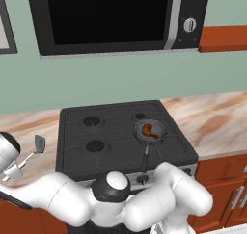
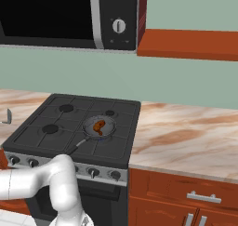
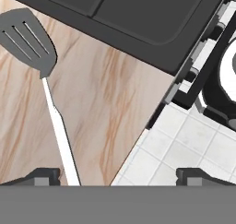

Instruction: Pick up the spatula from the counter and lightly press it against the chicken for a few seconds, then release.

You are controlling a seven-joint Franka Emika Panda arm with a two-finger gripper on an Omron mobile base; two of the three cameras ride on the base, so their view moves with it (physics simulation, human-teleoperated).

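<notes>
The spatula (image 3: 55,117) lies flat on the marble counter left of the stove, its grey slotted head (image 3: 28,39) away from me and its white handle running toward my hand. It also shows as the spatula (image 1: 38,144) and at the picture's left edge as the spatula's head (image 2: 7,116). My gripper (image 3: 120,176) hovers above the handle's near end, open, with the handle just inside one fingertip (image 3: 44,174). Nothing is held. The browned chicken (image 1: 148,130) (image 2: 99,125) sits in a small pan (image 1: 159,130) on the stove's right front burner.
The black stove (image 1: 96,120) fills the middle, its edge (image 3: 138,43) close beside the spatula. The pan's dark handle (image 1: 144,157) points toward the front. A microwave (image 1: 106,16) hangs overhead. Marble counter (image 2: 186,132) extends to the right. White floor tiles (image 3: 184,149) lie below the counter edge.
</notes>
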